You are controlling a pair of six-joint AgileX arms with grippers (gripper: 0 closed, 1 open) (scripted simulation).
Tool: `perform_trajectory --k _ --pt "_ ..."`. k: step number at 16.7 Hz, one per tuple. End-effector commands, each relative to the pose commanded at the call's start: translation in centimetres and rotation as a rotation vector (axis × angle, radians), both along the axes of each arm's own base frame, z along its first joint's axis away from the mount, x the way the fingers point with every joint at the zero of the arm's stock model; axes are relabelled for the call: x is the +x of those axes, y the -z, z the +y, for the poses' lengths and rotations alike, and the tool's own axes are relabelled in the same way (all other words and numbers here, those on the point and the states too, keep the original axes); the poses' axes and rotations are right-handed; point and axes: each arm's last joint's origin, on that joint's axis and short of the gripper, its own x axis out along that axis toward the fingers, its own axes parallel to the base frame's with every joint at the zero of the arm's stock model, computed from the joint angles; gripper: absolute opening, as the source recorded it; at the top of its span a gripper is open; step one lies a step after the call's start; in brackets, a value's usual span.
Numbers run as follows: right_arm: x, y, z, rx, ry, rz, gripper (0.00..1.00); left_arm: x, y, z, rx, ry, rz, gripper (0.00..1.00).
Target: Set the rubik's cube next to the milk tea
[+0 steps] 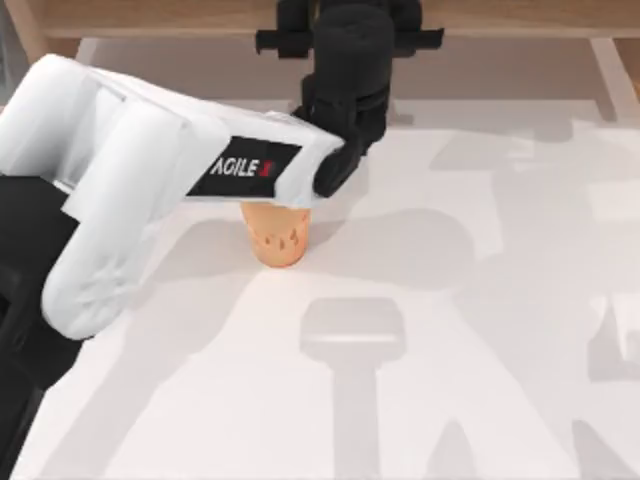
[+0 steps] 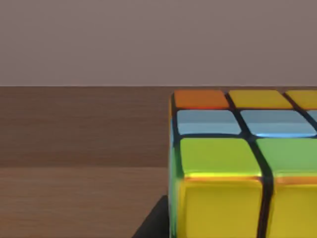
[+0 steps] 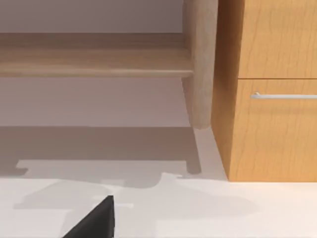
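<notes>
Toward the far edge of the tabletop [image 1: 480, 330], a little left of its middle, the milk tea [image 1: 279, 238] stands upright, its tapered orange-tan side and dark drip marks visible; its top is hidden under my left arm. That arm reaches in from the left edge and crosses above the cup, and its black wrist and left gripper [image 1: 345, 45] sit beyond the cup, over the far edge of the tabletop. From above I cannot tell how the fingers stand. In the left wrist view the rubik's cube [image 2: 242, 163] sits very close to the camera, with orange, yellow, blue and green squares on dark grid lines and a brown wooden surface [image 2: 79, 148] behind it. I cannot tell whether the fingers are clamped on it. The right wrist view looks across the white tabletop to a wooden cabinet [image 3: 272, 99] with a metal drawer handle [image 3: 285, 95] and a rounded wooden post [image 3: 199, 64]; a dark piece of the right gripper [image 3: 96, 220] pokes in, finger state unreadable.
</notes>
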Motion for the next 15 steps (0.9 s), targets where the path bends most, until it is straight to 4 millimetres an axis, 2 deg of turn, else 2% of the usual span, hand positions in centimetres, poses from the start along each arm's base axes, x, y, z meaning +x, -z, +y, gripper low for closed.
perform_trajectory --k 2,3,11,15 --pt "0.0 0.0 0.0 0.000 0.000 0.000 1.00 0.0 0.0 0.0 0.000 0.000 0.000 0.02" --pt "0.0 0.0 0.0 0.000 0.000 0.000 1.00 0.0 0.0 0.0 0.000 0.000 0.000 0.00" --pt "0.0 0.0 0.0 0.000 0.000 0.000 1.00 -0.1 -0.1 -0.1 0.001 0.002 -0.001 0.00" --pt "0.0 0.0 0.0 0.000 0.000 0.000 1.00 0.1 -1.1 -0.3 -0.006 -0.003 -0.016 0.00"
